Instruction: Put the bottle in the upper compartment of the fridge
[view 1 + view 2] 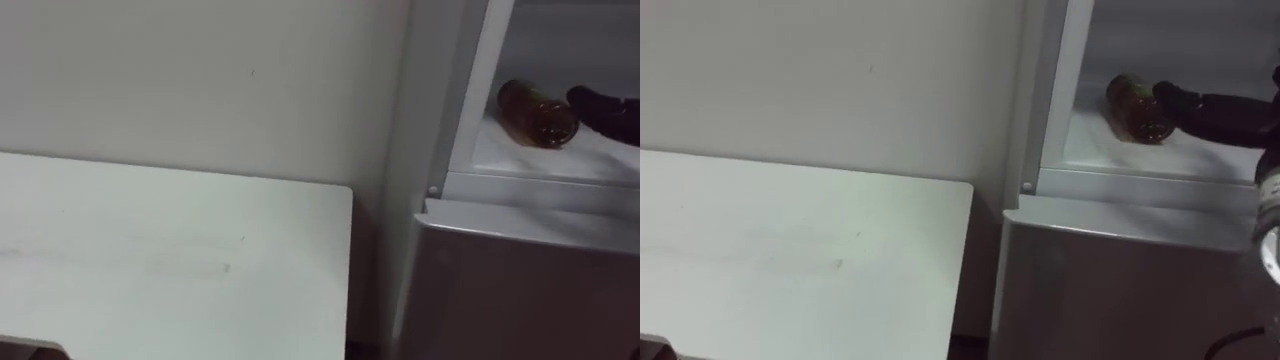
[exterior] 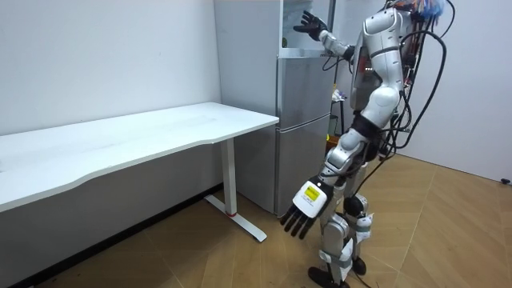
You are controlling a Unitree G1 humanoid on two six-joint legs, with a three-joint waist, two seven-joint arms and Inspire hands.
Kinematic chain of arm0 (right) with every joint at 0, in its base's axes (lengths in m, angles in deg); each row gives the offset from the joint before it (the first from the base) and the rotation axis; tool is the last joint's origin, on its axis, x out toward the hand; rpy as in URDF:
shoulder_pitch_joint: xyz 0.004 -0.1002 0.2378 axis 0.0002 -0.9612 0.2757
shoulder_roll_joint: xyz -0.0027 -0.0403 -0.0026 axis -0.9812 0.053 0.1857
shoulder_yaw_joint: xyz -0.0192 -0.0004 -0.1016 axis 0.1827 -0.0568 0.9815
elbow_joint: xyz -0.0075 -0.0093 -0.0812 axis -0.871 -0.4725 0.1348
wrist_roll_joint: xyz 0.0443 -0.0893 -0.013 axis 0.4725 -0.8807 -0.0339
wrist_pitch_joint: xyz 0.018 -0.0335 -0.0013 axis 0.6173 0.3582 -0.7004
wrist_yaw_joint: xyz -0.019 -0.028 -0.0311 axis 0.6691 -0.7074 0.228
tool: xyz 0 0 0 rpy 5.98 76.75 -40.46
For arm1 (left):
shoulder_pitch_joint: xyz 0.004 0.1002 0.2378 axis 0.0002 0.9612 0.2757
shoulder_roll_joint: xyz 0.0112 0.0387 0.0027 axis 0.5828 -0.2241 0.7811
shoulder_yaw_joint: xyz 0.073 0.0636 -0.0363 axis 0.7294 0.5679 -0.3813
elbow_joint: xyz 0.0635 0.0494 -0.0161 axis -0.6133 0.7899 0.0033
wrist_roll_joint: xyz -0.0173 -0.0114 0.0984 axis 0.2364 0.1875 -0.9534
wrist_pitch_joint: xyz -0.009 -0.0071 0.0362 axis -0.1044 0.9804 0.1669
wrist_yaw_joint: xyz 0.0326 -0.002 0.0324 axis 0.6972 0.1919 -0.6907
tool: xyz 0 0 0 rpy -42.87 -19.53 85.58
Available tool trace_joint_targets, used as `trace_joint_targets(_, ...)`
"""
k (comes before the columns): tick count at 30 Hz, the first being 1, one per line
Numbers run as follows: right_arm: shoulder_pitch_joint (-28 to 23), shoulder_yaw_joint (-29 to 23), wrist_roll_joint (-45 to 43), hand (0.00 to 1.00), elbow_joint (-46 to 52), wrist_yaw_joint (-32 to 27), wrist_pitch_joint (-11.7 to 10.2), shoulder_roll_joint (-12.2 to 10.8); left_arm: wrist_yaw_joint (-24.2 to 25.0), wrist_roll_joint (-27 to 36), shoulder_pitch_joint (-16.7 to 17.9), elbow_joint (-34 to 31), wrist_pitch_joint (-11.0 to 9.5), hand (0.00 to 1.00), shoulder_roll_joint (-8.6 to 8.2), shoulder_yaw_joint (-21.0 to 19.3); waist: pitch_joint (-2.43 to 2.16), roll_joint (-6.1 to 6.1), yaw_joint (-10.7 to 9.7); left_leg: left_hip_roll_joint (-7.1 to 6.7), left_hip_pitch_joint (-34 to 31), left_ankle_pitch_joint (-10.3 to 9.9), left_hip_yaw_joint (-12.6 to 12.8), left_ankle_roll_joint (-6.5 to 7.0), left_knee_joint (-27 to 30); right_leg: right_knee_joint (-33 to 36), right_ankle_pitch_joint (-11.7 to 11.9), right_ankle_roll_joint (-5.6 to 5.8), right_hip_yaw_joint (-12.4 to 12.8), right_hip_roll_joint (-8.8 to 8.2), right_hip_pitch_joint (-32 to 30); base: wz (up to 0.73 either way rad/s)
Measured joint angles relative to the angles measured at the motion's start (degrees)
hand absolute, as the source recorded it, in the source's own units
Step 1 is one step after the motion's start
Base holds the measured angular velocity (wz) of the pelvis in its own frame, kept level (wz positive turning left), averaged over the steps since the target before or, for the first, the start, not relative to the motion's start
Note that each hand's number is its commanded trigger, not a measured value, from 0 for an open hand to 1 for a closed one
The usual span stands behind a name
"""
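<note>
On the white shelf (image 1: 1110,150) of the open upper compartment (image 1: 560,50) of a tall silver-grey fridge (image 2: 302,128), an amber-brown translucent bottle (image 1: 1135,108) lies on its side. It is set towards the compartment's left wall, with one end turned towards the opening.

The black right hand (image 1: 1200,110) reaches into the compartment from the right. Its fingers are extended and spread rather than curled round anything. The fingertips lie at the bottle's near end, but the eye views do not settle whether they touch it. The bottle's weight rests on the shelf, not in the hand.

The fridge's grey lower door (image 1: 520,290) is closed beneath the compartment's white front frame.

In the room view the robot stands upright on the wooden floor (image 2: 448,240), close to the fridge and facing it, with its right arm raised to the upper compartment. The black left hand (image 2: 302,212) hangs low at the robot's side, about knee height and clear of the fridge. Its fingers are straight, pointing down, and it holds nothing.

A white rectangular table (image 1: 180,250) stands against the pale wall (image 1: 200,80). It is just beside the fridge on the robot's left, with a narrow dark gap between the two.
</note>
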Motion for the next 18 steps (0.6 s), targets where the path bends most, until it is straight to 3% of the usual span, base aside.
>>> trace_joint_targets(5, -3.2, -0.1, -4.1, 0.0, 3.9, -0.4, -1.0, -1.0, 0.6, -1.4, -1.7, 0.8, -0.8, 0.0, -0.04, 0.2, 0.0, 0.11, -1.0, -0.19, 0.1, -0.1, 0.1, 0.23, 1.0, 0.0, -0.4, 0.04, 0.0, -0.34, -0.2, -0.01)
trace_joint_targets(9, -6.2, -0.2, -10.4, 0.0, 10.0, -0.3, -1.9, -3.3, 1.1, -2.4, -2.1, 1.4, -1.0, 0.0, 0.02, 2.1, -0.11, 0.3, -2.0, -0.09, 0.7, -0.2, 0.8, 0.3, 0.8, 0.1, -0.4, 0.04, 1.6, 0.01, -0.2, -0.09)
trace_joint_targets(12, -9.5, -0.2, -13.2, 0.0, 13.9, -0.3, -3.2, -3.7, 0.9, -2.6, -2.1, 3.2, -2.3, 0.0, -0.12, 2.5, -0.17, 0.44, -2.1, -0.08, 1.1, -0.2, 1.0, 0.26, 0.4, 0.3, -0.4, 0.03, 2.7, 0.17, -0.1, -0.14)
trace_joint_targets(14, -11.1, -0.9, -16.2, 0.0, 15.8, -0.4, -3.7, -4.9, 0.9, -2.8, -2.5, 4.3, -2.5, 0.0, -0.28, 2.4, -0.21, 0.47, -2.4, -0.05, 1.2, -0.3, 1.2, 0.19, 0.4, 0.2, -0.4, 0.03, 2.9, 0.21, -0.2, -0.08)
trace_joint_targets(18, -18.8, -2.2, -21.8, 0.0, 18.7, 0.2, -7.3, -9.2, 0.3, -2.9, -2.8, 6.6, -4.6, 0.0, -1.21, 2.4, -0.17, 0.59, -2.4, -0.01, 1.8, -0.4, 1.8, 0.18, -0.1, 0.2, -0.4, 0.04, 3.6, 0.28, 0.0, -0.08)
